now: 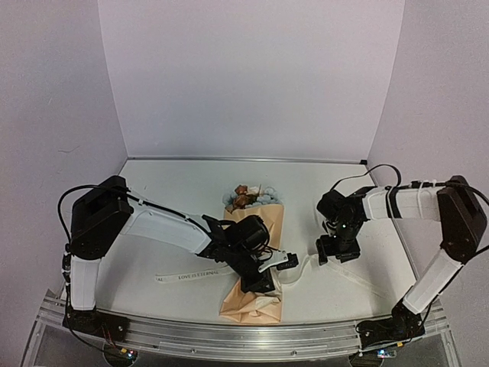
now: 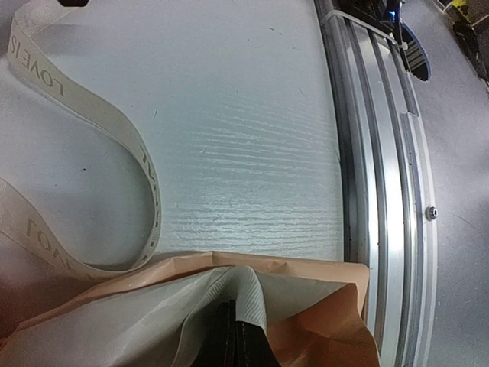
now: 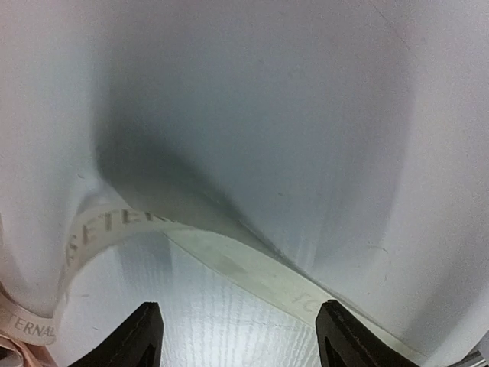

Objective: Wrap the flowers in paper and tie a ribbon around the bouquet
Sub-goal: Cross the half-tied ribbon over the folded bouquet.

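1. Lilac walls (image 1: 252, 76) enclose a white counter (image 1: 168, 191) on three sides. An aluminium rail (image 1: 229, 334) runs along its near edge.
2. The bouquet (image 1: 263, 222) lies at mid-counter, its long axis running near to far with a slight tilt. The flowers (image 1: 246, 195) point toward the back wall. The wide, crumpled end of the paper (image 1: 252, 302) lies just short of the rail.
3. The ribbon (image 1: 191, 274) runs crosswise to that axis. One tail lies flat to the left, and the other curves right toward the right arm.
4. The left end effector (image 2: 235, 340) is fully closed, its fingertips buried in paper folds at the bouquet's near end. Whether it pinches the paper cannot be told.
5. The right end effector (image 3: 243, 336) stands wide apart and grips nothing. The ribbon lies on the counter just ahead of its fingertips.
6. Bare counter shows behind the flowers and toward both side walls.
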Action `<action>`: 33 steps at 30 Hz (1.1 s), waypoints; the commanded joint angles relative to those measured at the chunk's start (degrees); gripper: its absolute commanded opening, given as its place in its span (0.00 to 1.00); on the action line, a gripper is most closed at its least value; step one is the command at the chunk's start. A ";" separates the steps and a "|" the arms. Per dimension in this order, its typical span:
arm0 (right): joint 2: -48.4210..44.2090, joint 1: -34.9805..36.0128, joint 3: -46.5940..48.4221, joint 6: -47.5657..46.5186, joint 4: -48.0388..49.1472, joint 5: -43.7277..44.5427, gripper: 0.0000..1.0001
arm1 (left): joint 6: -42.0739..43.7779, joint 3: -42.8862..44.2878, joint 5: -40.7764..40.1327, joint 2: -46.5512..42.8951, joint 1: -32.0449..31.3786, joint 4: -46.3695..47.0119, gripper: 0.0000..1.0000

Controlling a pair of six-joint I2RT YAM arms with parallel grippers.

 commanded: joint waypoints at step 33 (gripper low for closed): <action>-3.99 -0.14 17.37 -0.68 -17.64 -12.80 0.00 | -2.66 0.91 -1.62 -9.73 5.63 6.30 0.00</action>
